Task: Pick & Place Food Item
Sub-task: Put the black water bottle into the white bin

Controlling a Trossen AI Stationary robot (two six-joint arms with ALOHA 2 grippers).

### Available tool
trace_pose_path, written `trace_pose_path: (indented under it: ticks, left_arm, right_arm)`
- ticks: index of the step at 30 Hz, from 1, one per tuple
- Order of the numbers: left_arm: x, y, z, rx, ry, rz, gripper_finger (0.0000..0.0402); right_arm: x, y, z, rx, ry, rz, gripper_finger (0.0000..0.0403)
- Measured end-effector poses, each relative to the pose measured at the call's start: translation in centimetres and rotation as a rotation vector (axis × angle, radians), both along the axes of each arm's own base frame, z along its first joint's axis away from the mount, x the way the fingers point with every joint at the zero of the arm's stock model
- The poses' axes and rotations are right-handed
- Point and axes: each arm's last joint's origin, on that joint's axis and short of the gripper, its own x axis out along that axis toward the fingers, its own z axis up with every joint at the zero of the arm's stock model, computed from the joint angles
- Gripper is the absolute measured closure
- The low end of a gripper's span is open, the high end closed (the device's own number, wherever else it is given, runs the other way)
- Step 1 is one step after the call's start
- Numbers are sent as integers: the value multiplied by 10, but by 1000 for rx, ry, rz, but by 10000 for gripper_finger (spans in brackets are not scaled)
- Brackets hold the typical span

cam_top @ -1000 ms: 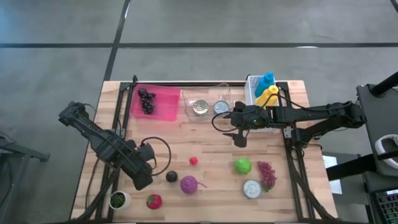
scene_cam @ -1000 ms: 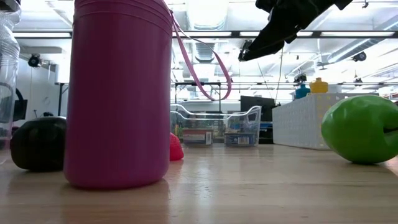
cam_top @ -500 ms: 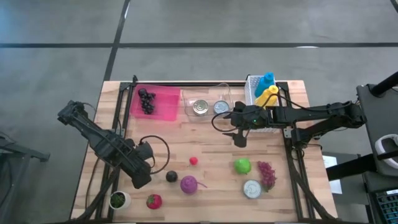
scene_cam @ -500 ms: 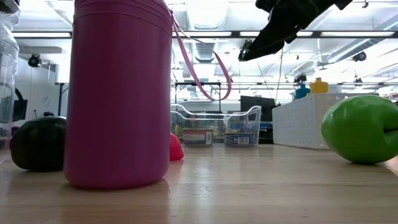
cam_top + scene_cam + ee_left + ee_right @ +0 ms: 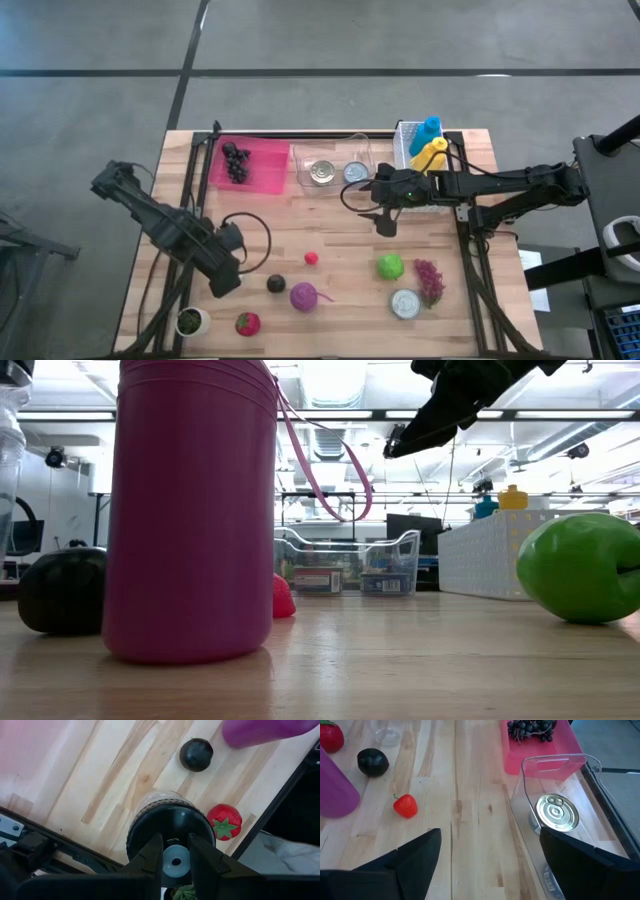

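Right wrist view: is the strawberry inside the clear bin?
No, the strawberry lies on the bare wood, apart from the clear bin, which holds a can.

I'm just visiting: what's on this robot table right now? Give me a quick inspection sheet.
Surface: wooden table.
Job's things: strawberry, green apple, tomato, dark grapes in pink tray.
Clutter: two cans in clear bin; purple cup; white basket with bottles.
Grippers: left gripper narrowly parted over a jar; right gripper open, empty.
Cables: black loop by left arm.
Surroundings: grey floor.
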Motion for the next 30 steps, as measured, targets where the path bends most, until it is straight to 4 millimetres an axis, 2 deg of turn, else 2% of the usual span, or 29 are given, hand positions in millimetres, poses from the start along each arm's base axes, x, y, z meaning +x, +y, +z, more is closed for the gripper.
trace_pose_path:
  ticks: [8, 15, 24, 30]
  left_arm:
    - [-14, 23, 16, 5, -50, 51, 333]
    - [-22, 54, 29, -8, -129, 144, 333]
    - [-11, 110, 32, 66, -148, 180, 333]
    - [6, 144, 24, 104, -105, 178, 333]
  right_arm:
    - [0, 0, 0, 0, -3, 0, 50]
    - [0, 0, 0, -1, -3, 0, 53]
    - [0, 0, 0, -5, -3, 3, 66]
    - [0, 0, 0, -7, 3, 4, 72]
